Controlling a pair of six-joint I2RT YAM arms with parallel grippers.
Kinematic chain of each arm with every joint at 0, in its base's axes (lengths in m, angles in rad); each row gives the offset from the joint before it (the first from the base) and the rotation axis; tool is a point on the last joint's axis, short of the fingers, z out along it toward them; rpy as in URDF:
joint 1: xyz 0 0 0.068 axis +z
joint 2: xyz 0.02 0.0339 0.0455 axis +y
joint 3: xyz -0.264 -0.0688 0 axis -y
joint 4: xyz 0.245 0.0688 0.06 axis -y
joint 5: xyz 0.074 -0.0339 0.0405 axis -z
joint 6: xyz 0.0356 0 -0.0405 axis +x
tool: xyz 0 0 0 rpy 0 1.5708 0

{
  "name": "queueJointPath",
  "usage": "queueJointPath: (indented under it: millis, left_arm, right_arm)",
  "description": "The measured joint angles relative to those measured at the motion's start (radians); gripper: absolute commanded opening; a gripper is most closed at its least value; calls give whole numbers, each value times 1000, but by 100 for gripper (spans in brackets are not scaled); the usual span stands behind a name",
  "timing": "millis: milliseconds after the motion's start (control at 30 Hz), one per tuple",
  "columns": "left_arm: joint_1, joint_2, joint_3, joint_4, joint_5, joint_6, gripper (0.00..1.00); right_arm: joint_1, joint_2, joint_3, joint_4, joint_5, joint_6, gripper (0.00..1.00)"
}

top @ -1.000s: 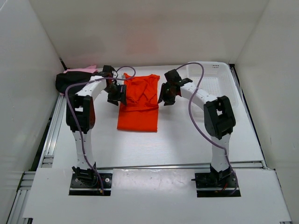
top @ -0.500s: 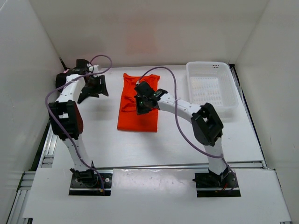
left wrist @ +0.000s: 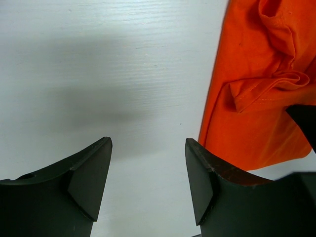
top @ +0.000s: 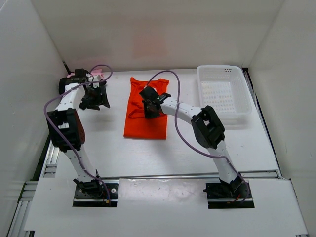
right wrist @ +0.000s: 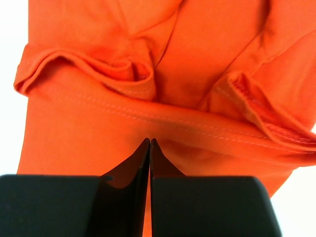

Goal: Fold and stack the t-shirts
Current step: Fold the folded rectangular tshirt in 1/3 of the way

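The orange t-shirt (top: 146, 118) lies part folded mid-table, with bunched folds and a hem at its far half (right wrist: 163, 94). My right gripper (top: 149, 107) sits low over its middle, jaws shut tip to tip (right wrist: 149, 141) against the cloth, and no cloth shows between them. My left gripper (top: 97, 97) hangs open over bare table left of the shirt; its fingers (left wrist: 91, 170) hold nothing, and the orange t-shirt's edge (left wrist: 256, 98) shows to their right. The black t-shirt (top: 64, 85) is heaped at the far left corner, with a bit of the pink t-shirt (top: 97, 74) behind the left arm.
A white mesh basket (top: 221, 68) stands at the back right. White walls close in the table on three sides. The right arm's cable (top: 170, 84) loops over the shirt's far end.
The left gripper has pulled away from the orange shirt to the left. The right arm has swung left over the shirt's middle and shut its jaws.
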Motion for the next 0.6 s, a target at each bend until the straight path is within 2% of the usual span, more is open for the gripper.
queueJointPath:
  millis: [167, 433, 533, 600]
  left_arm:
    - [22, -4, 0, 0, 0, 0, 72]
    - [31, -33, -16, 1, 0, 0, 72]
    - [31, -43, -20, 3, 3, 0, 72]
    - [31, -48, -28, 6, 5, 0, 72]
  right_arm:
    - [2, 37, 68, -28, 107, 0, 7]
    - [1, 183, 331, -37, 247, -13, 8]
    - [-2, 177, 343, -35, 268, -29, 6]
    - [-4, 140, 288, -20, 268, -35, 5]
